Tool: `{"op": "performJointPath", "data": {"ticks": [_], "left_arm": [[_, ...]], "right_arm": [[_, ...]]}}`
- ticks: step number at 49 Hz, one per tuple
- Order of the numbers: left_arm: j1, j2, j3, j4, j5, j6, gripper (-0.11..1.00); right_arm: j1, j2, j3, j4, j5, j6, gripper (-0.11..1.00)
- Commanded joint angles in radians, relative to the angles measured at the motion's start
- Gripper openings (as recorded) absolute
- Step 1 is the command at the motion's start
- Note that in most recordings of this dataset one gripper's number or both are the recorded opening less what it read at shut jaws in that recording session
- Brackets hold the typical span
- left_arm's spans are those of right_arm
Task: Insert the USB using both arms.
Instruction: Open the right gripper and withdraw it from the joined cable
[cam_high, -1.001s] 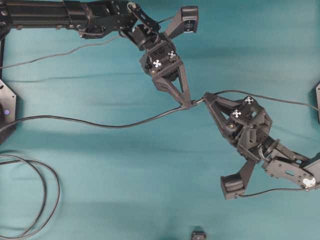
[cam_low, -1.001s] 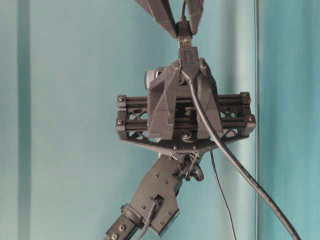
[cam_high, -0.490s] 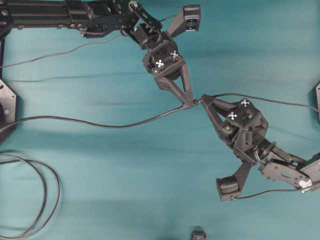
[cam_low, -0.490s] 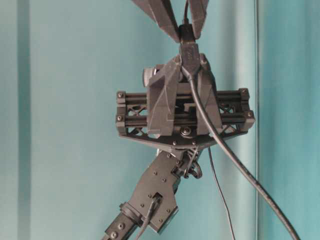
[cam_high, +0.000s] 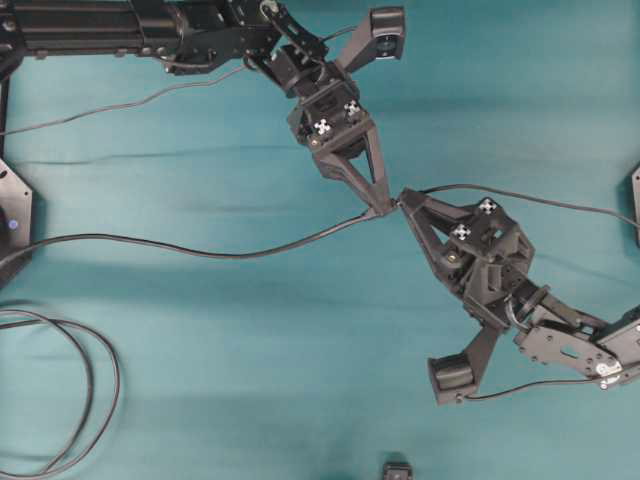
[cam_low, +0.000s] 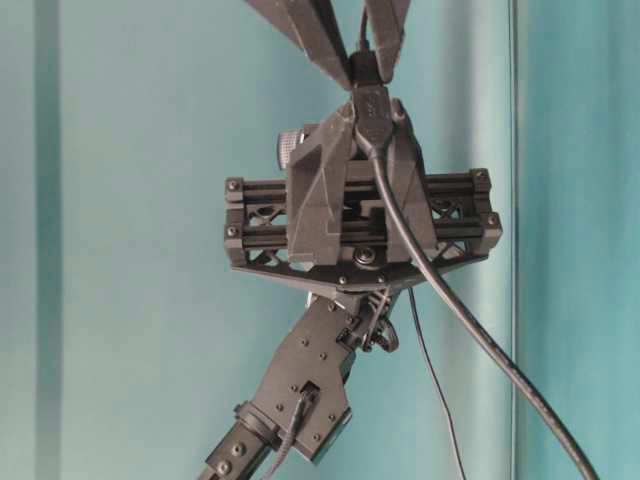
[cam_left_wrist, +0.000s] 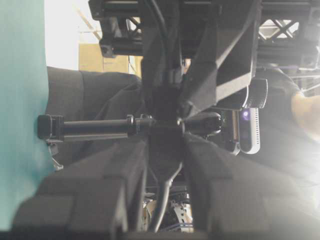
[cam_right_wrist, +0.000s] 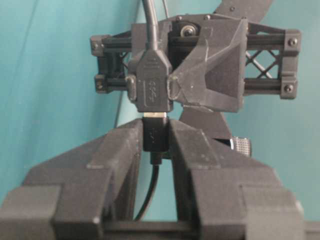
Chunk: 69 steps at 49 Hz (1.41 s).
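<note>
Tip to tip above the teal table (cam_high: 200, 380), the left gripper (cam_high: 378, 209) clamps the black socket end (cam_right_wrist: 151, 89) while the right gripper (cam_high: 403, 199) pinches the USB (cam_right_wrist: 155, 131), both collinear and seemingly almost fully seated.

**Mostly black on teal**

I see a teal table cover (cam_high: 250, 360); both arms are matt black; the left gripper (cam_high: 378, 209) and right gripper (cam_high: 402, 199) each carry small white cross marks; the USB (cam_right_wrist: 155, 115) shows a sliver of silver between black housings; its cables are dark; a grey cable coil (cam_high: 60, 400) lies on the teal.
</note>
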Motion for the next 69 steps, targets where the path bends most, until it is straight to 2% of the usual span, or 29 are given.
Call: {"op": "performJointPath", "data": {"ticks": [1,12,38,41,46,49,57,64,69], "left_arm": [[0.025,-0.015,-0.032,-0.008,-0.014,-0.002,0.28],[0.026,-0.017,-0.032,-0.008,-0.012,-0.003,0.28],[0.011,-0.017,-0.04,-0.008,0.006,-0.015,0.28],[0.011,-0.017,-0.046,-0.008,0.006,-0.015,0.28],[0.011,-0.017,-0.054,-0.008,0.002,-0.015,0.28],[0.011,-0.017,-0.055,-0.008,-0.002,-0.015,0.28],[0.012,-0.021,-0.054,-0.008,-0.003,-0.015,0.28],[0.011,-0.034,-0.038,-0.008,-0.003,-0.018,0.28],[0.011,-0.044,-0.017,-0.006,-0.012,-0.02,0.28]], "right_arm": [[0.008,-0.008,-0.043,-0.012,-0.014,-0.008,0.2],[0.008,-0.006,-0.035,-0.014,-0.031,-0.009,0.2],[-0.012,-0.008,-0.037,0.005,-0.003,0.034,0.2],[-0.012,-0.008,-0.034,0.011,-0.003,0.037,0.29],[-0.014,-0.008,-0.031,0.015,-0.002,0.038,0.6],[-0.011,-0.008,-0.032,0.017,-0.002,0.037,0.75],[0.012,-0.018,-0.043,0.021,0.015,0.041,0.74],[0.051,-0.072,-0.077,0.074,0.021,0.063,0.74],[0.08,-0.097,-0.1,0.1,0.071,0.071,0.74]]}}
